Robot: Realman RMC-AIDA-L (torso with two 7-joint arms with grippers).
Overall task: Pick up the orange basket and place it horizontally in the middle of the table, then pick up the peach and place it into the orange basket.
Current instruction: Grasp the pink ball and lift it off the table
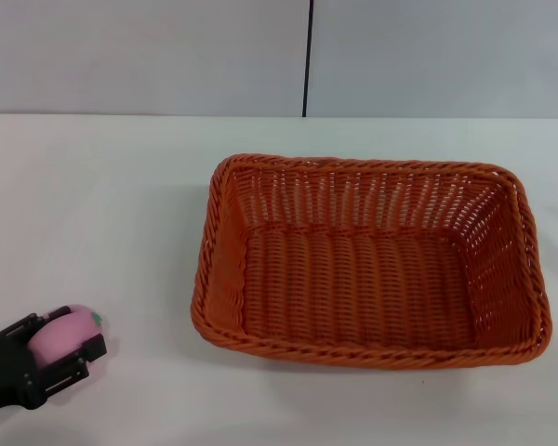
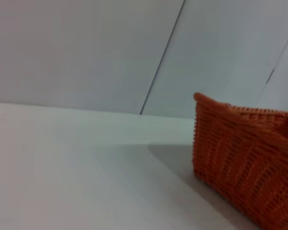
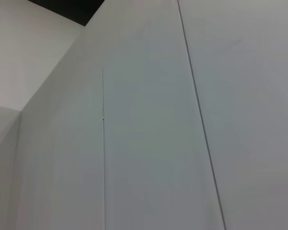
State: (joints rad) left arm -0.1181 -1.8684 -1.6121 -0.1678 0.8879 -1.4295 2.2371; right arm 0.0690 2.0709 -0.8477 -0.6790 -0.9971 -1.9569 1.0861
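Pink round peach [image 1: 67,332] clamped in left hand [image 1: 63,348].

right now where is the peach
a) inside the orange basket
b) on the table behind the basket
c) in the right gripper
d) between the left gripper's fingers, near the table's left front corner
d: in the head view the left gripper brackets the peach, clear of the empty orange basket.

The big bright orange woven wicker basket [image 1: 370,265] sits upright and empty, long side across, mid-right on the plain white table [image 1: 121,214]. The small round pink peach [image 1: 63,332] is well off to its left near the table's front edge, pinched between black gripper fingers.
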